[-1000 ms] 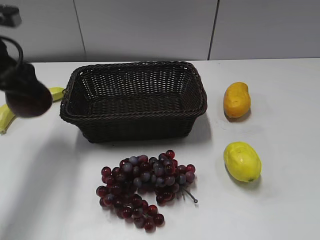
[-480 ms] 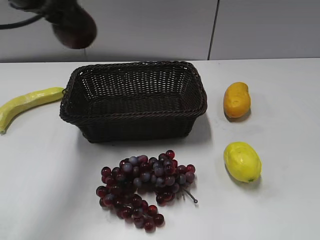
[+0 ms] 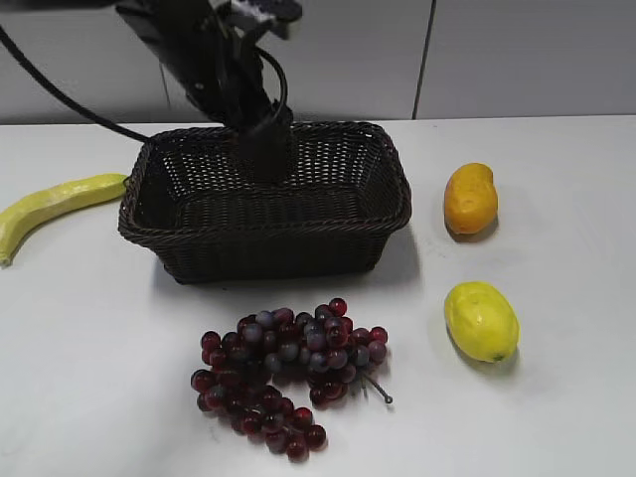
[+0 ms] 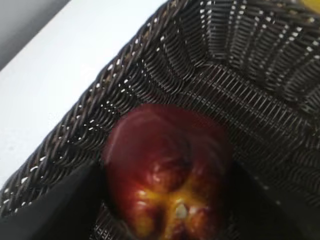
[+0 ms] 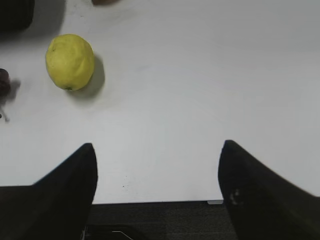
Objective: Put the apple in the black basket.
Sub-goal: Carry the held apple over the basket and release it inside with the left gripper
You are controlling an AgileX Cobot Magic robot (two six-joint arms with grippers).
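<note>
The black basket stands at the middle back of the white table. My left gripper reaches down into it from the upper left. In the left wrist view the dark red apple, yellow at its base, sits between the jaws over the basket's woven wall and floor. In the exterior view the apple is hidden behind the arm and against the dark weave. My right gripper is open and empty over bare table near the front edge; it is out of the exterior view.
A bunch of red-purple grapes lies in front of the basket. A yellow banana lies to the basket's left. An orange mango and a yellow lemon-like fruit lie to the right.
My left arm has carried the apple from the far left, up over the basket's back-left corner, then down into the basket. The banana is now uncovered.
</note>
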